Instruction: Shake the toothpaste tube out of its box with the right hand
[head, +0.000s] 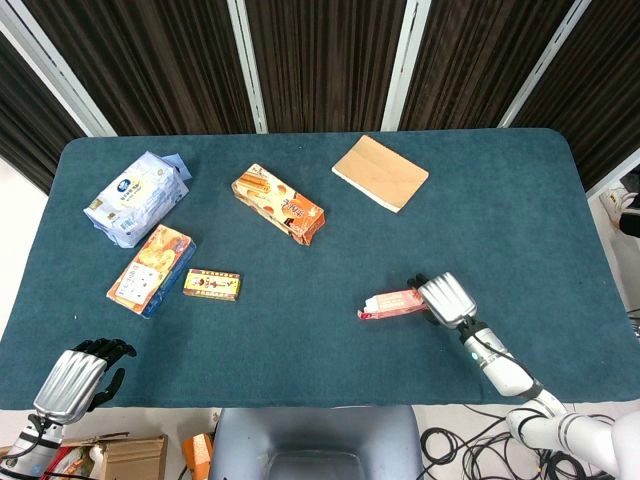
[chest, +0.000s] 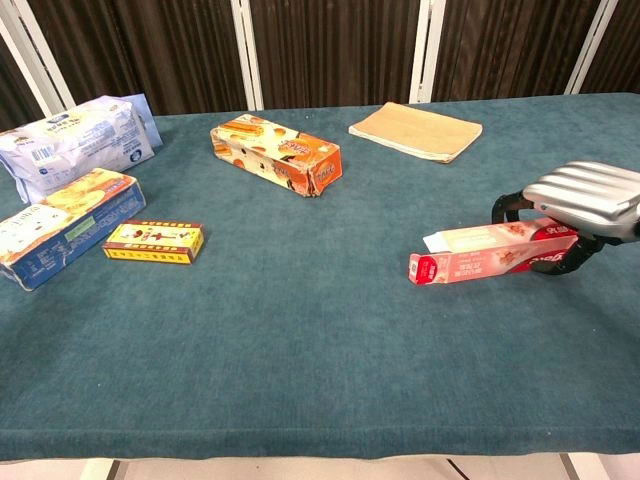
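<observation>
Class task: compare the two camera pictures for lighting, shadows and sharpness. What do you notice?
Head view: even, soft light, faint shadows, table edges bowed by the lens. Chest view: sharper close-up, glare streaks on the right hand, a soft shadow under the pink box.

Little print on the boxes or packets is legible.

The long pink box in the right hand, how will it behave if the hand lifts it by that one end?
The pink box looks like thin cardboard, so it is probably light and fairly stiff. The right hand holds only one end, so the free end may droop or swing. Its far flap seems open, so a hard squeeze might dent it.
</observation>
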